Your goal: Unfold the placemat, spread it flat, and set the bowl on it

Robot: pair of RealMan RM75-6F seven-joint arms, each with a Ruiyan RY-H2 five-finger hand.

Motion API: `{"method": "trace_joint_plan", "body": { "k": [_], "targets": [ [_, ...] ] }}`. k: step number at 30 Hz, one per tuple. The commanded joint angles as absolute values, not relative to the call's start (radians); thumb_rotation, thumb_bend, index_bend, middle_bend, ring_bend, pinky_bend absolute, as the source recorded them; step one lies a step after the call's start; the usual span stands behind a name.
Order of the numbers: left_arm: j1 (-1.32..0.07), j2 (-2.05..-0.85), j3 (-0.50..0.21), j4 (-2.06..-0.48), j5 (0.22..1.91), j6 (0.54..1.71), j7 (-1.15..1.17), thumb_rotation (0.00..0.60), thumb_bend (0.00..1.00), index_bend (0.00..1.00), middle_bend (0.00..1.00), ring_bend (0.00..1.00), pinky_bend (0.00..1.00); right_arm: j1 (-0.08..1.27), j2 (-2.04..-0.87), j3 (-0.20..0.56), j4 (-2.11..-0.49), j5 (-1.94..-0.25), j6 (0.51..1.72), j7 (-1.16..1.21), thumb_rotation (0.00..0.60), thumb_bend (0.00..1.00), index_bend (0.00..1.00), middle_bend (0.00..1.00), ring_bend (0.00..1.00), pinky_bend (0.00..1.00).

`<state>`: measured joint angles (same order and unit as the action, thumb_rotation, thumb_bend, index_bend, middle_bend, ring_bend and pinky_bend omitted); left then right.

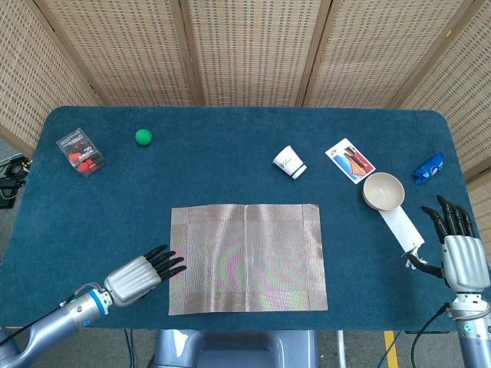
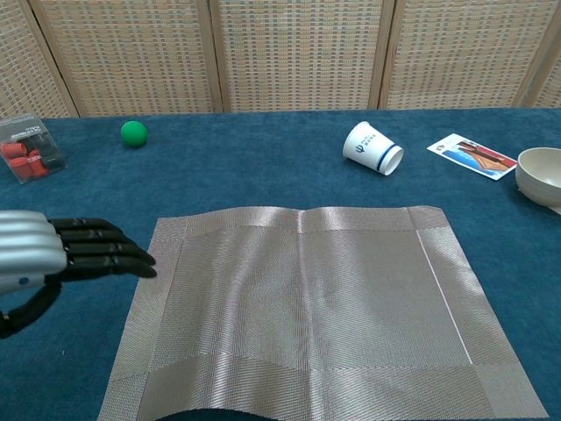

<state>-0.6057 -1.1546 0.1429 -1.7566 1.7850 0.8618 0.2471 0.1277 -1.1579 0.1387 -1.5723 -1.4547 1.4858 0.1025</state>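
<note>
Head view: the placemat (image 1: 247,257) lies unfolded at lower centre of the frame, long axis running left to right, a crease line down its middle. The left hand (image 1: 141,274), at lower left, holds nothing; its fingers are extended, close together, with tips at the mat's left edge. The right hand (image 1: 460,251), at lower right, is empty with fingers apart. The bowl (image 1: 383,191) stands upright, mouth up, at right of frame on one end of a white strip (image 1: 402,229), well apart from the mat.

Chest view: the left hand (image 2: 54,257) shows at the left margin, fingers (image 2: 105,247) pointing right toward the mat's left border (image 2: 153,298). The mat surface shows mild ripples and a lifted near edge.

Procedure, as judged: press and sweep the left hand flat outward along the mat to remove ripples without dragging the mat. Then take the bowl by its rim and set it at mat centre.
</note>
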Motion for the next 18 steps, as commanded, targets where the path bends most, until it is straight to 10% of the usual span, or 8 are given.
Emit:
{"method": "trace_joint_plan", "body": {
  "k": [1, 18],
  "targets": [
    [-0.681, -1.165, 0.128, -1.825, 1.748, 0.738, 0.309, 0.6, 1.0, 0.0, 0.0, 0.0, 0.0, 0.124, -1.153, 0.139, -1.565, -1.461, 1.495, 0.115, 0.6, 0.12, 0.18, 0.0, 0.0, 0.0],
    [-0.746, -1.285, 0.1, -1.836, 1.538, 0.567, 0.51, 0.6, 1.0, 0.0, 0.0, 0.0, 0.0, 0.118, -1.137, 0.142, -1.564, -1.467, 1.506, 0.157, 0.6, 0.12, 0.18, 0.0, 0.0, 0.0]
  ]
}}
